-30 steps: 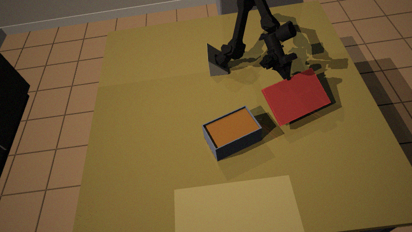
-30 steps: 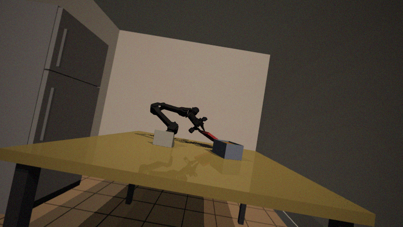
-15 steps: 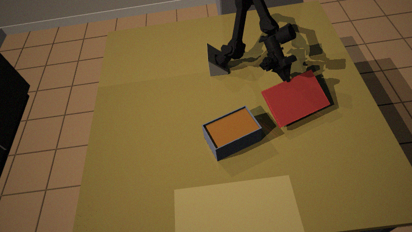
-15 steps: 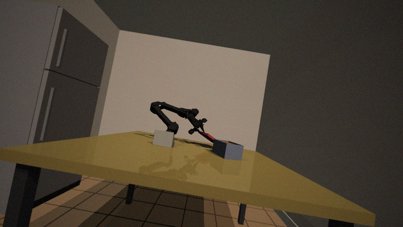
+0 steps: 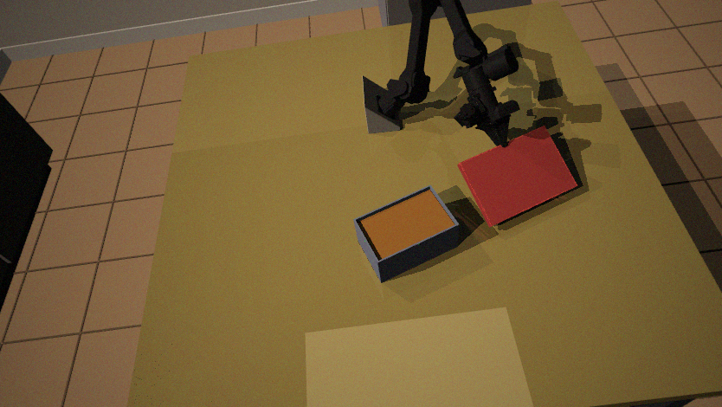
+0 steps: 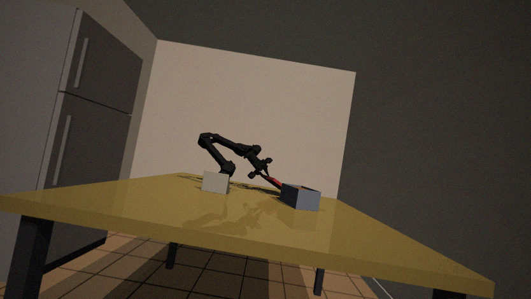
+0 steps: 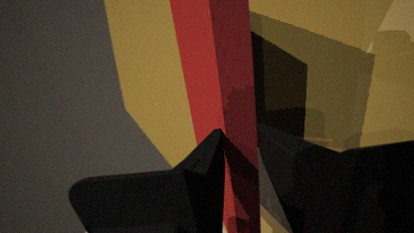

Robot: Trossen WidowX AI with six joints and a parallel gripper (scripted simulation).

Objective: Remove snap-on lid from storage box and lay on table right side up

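Note:
The red lid point(image 5: 520, 177) point(image 6: 274, 180) point(image 7: 235, 75) is off the box. It is tilted, with its gripped edge high and its far edge low, close to the table; whether that low edge touches the table I cannot tell. My gripper point(image 5: 505, 145) point(image 6: 267, 175) point(image 7: 238, 133) is shut on one edge of the lid, with a finger on either side of it in the wrist view. The lid's smooth outer face is up in the top view. The blue-grey storage box point(image 5: 420, 252) point(image 6: 308, 199) stands upright and open on the table, left of the lid in the top view, with an orange surface inside.
The yellow-brown table point(image 5: 252, 202) point(image 6: 148, 207) carries the box and the arm's base. A grey plate point(image 5: 378, 119) point(image 6: 215, 182) stands upright beside the arm's base. A paler rectangle point(image 5: 414, 358) lies at the near side in the top view. The lid's shadow falls under and beside it.

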